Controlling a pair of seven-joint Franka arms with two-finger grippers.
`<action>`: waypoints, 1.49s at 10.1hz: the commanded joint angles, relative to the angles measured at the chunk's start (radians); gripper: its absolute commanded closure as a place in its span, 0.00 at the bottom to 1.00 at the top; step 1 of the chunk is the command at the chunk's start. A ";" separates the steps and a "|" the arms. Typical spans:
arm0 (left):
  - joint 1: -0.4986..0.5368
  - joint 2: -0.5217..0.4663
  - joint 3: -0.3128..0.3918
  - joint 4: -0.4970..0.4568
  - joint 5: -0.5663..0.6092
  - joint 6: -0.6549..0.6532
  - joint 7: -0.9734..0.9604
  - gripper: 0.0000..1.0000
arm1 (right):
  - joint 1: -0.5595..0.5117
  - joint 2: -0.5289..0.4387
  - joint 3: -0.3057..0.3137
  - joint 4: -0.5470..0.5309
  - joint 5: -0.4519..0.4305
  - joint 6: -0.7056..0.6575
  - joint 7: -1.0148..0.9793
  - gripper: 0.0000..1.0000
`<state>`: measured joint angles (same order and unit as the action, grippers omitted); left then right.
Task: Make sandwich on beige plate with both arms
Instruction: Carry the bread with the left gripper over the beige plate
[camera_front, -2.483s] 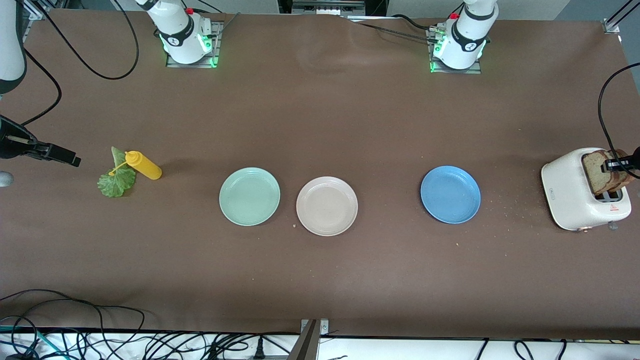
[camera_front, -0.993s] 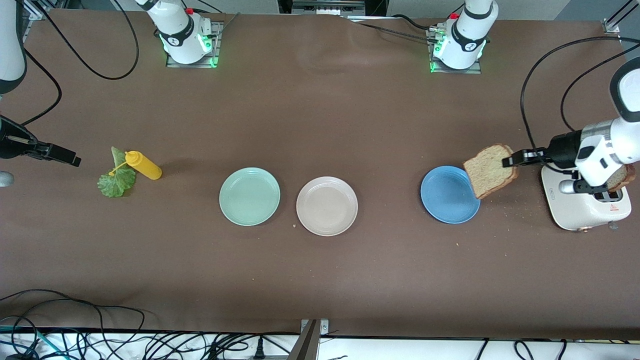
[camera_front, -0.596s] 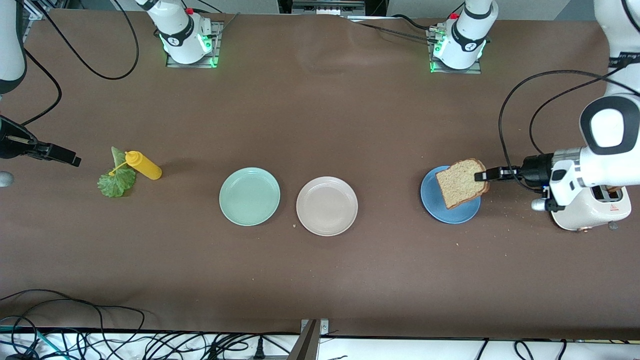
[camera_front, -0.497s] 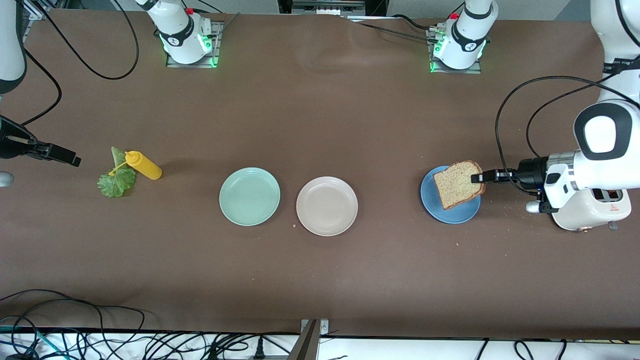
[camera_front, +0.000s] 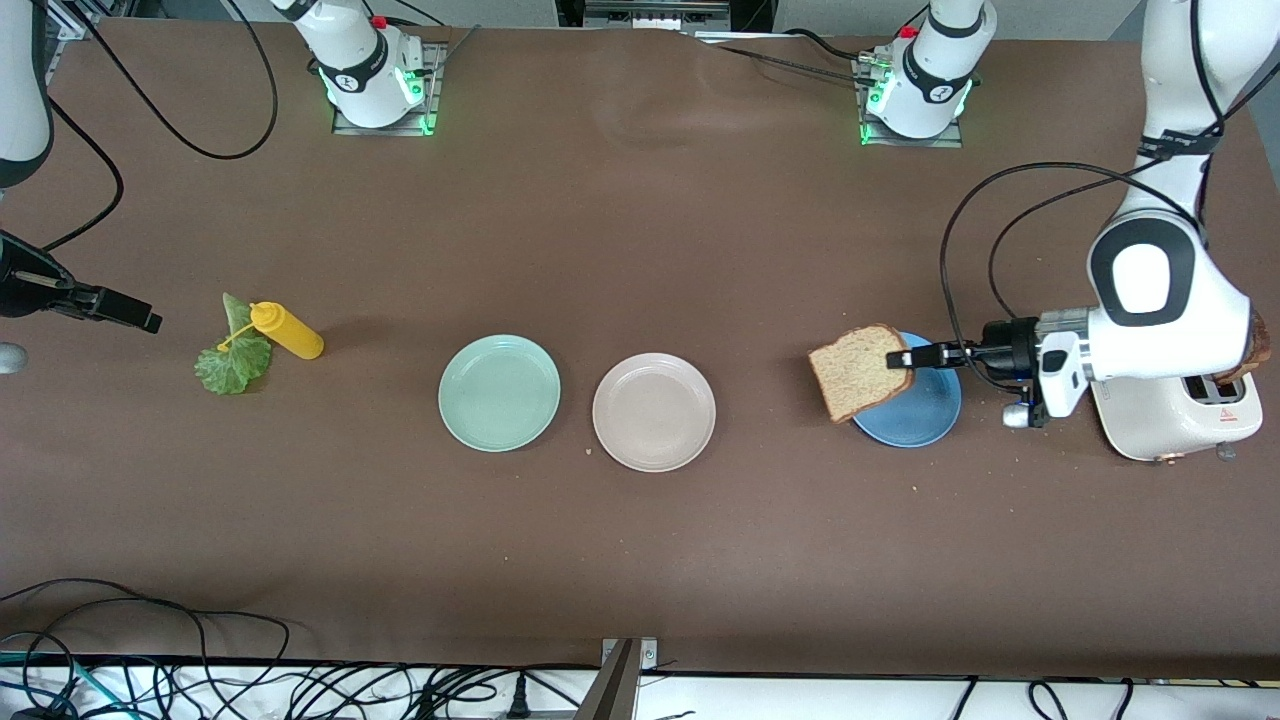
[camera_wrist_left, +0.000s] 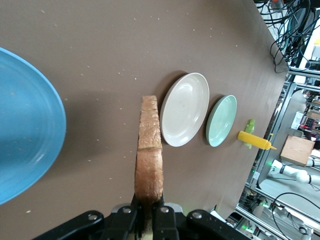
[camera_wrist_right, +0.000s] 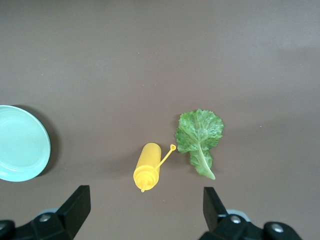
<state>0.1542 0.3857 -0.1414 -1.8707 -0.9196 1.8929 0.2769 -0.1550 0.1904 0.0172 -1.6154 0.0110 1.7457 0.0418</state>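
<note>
Bread is in the air: the left gripper (camera_front: 912, 358) is clamped on the crust edge of a brown bread slice (camera_front: 856, 371), holding it over the rim of the blue plate (camera_front: 920, 412) on the side toward the beige plate (camera_front: 654, 411). In the left wrist view the slice (camera_wrist_left: 149, 155) is seen edge-on, rising from between the closed fingers (camera_wrist_left: 161, 218), with the beige plate (camera_wrist_left: 185, 109) past it and the mint-green plate (camera_wrist_left: 221, 120) just beside that one. The beige plate lies bare on the brown table (camera_front: 640, 250), well apart from the blue plate and toward the right arm's end from it. A white toaster (camera_front: 1175, 410) stands toward the left arm's end from the blue plate, partly covered by the left arm. The right gripper (camera_front: 125, 312) waits with its fingers (camera_wrist_right: 74, 207) spread wide, toward the right arm's end of the table from the lettuce leaf (camera_front: 233, 357) and the yellow squeeze bottle (camera_front: 288, 331), which lie touching each other.
</note>
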 joint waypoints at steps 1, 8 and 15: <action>-0.010 -0.022 -0.021 -0.051 -0.108 0.023 0.027 1.00 | -0.009 -0.003 0.006 0.003 0.001 -0.008 -0.006 0.00; -0.143 -0.016 -0.090 -0.099 -0.410 0.231 0.065 1.00 | -0.006 0.011 -0.003 0.003 0.003 0.002 -0.002 0.00; -0.313 0.073 -0.092 -0.049 -0.606 0.373 0.132 1.00 | -0.018 0.132 -0.017 -0.001 -0.012 0.041 -0.008 0.00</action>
<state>-0.1094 0.4210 -0.2373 -1.9574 -1.4443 2.2317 0.3484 -0.1578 0.3060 -0.0002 -1.6179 0.0105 1.7805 0.0417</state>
